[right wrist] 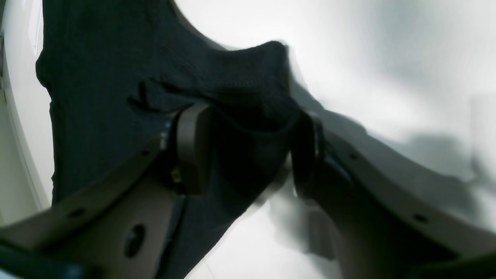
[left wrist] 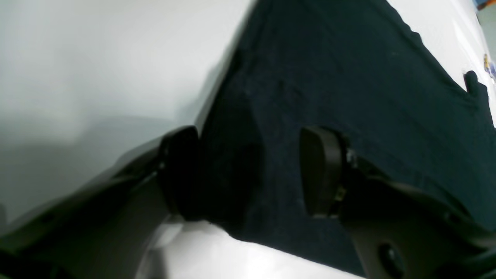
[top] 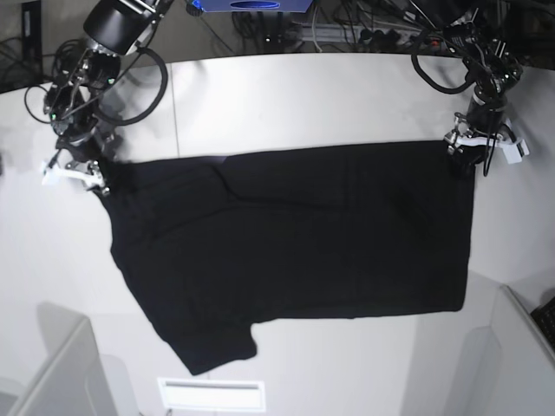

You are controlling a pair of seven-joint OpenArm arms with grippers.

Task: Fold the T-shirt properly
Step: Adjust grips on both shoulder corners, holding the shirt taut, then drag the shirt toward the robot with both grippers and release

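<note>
T-shirt (right wrist: 248,93) corners between both jaws

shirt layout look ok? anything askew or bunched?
Mostly flat, but the T-shirt lies skewed: the lower sleeve juts out diagonally in the base view, and cloth is bunched into a ridge at the right gripper. A crease shows near the top edge. No damage visible.

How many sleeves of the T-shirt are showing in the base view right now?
1: on the T-shirt, one sleeve sticks out along the near edge. The other may be folded under near the right end effector.
</note>
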